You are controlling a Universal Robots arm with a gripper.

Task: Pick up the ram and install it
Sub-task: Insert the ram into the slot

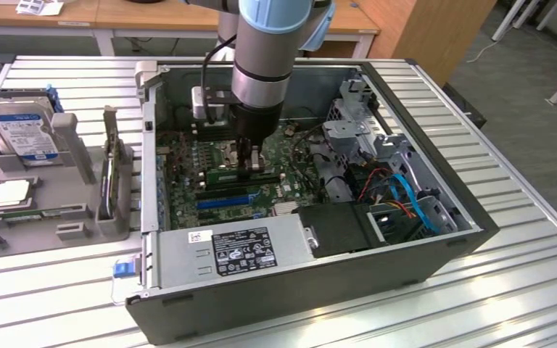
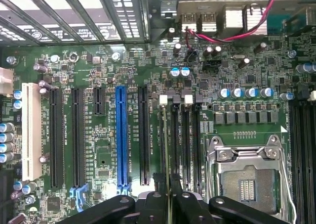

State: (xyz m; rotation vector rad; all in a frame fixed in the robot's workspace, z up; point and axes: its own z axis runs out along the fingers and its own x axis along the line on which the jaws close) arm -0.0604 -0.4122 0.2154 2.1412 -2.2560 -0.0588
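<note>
The ram [image 2: 165,145] shows edge-on in the wrist view as a thin green strip. It runs from between my fingertips toward a white slot latch [image 2: 163,99], in line with the outermost of the black memory slots [image 2: 185,140]. My gripper [image 2: 167,199] is shut on it. In the exterior view the gripper [image 1: 252,168] reaches straight down into the open computer case [image 1: 259,304], low over the green motherboard [image 1: 186,156]. Whether the stick is seated in the slot or just above it, I cannot tell.
An empty silver processor socket [image 2: 247,179] lies beside the memory slots, a blue expansion slot [image 2: 121,135] on the other side. In the case, a power supply [image 1: 235,250] and drive cage with cables [image 1: 385,181] flank the board. A hard drive [image 1: 22,130] and processor chip [image 1: 12,192] sit on a grey holder outside.
</note>
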